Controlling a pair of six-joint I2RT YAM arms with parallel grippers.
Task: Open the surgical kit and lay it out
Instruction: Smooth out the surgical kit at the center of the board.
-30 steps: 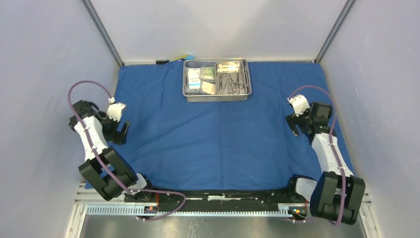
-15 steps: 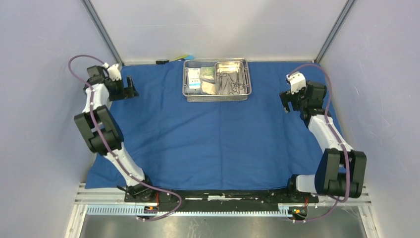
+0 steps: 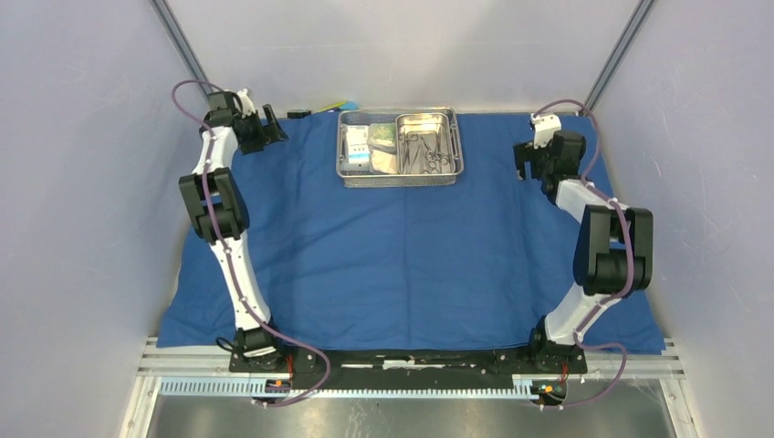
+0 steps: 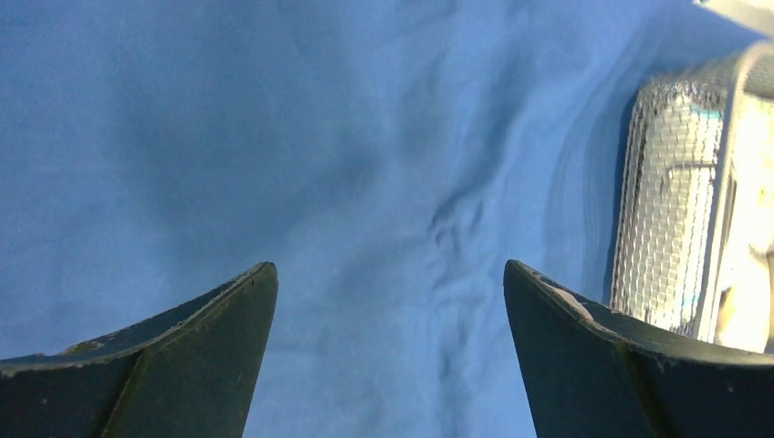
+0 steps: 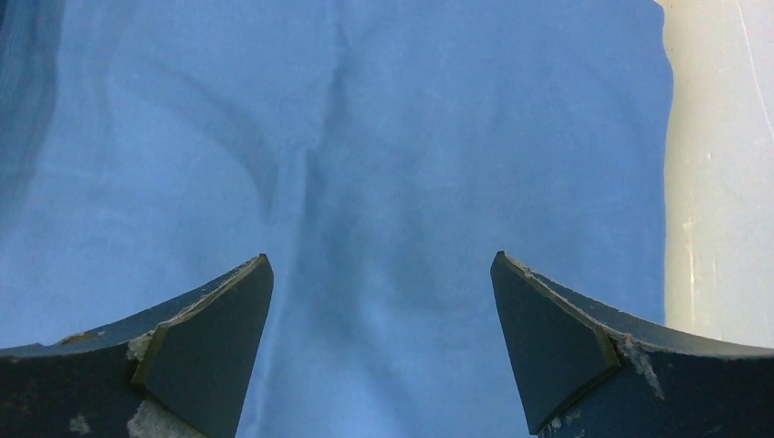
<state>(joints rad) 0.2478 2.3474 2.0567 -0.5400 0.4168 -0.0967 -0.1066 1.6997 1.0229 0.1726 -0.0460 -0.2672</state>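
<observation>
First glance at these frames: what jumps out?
The blue cloth wrap lies spread flat, filling most of the top view. The wire-mesh steel tray sits at its far edge, centre, holding packets and instruments. The left gripper and right gripper, both open and empty, hang over the cloth's far corners, flanking the tray.

I'm seeing the table (image 5: pixel 721 182) only as pale strips, one running along the far edge and another showing along the right edge past the cloth's hem. The blue cloth (image 3: pixel 402 265) is lying spread flat over nearly the whole top, reaching from the far edge down to the near edge and almost out to both sides. Faint creases are running through it. At the far edge, left of the middle, a small yellow-and-blue toy (image 3: pixel 336 106) is sitting at the cloth's hem. A small black thing (image 3: pixel 298 114) is lying just beside it, toward the far left corner. I'm not making out whether either is touching the cloth.
</observation>
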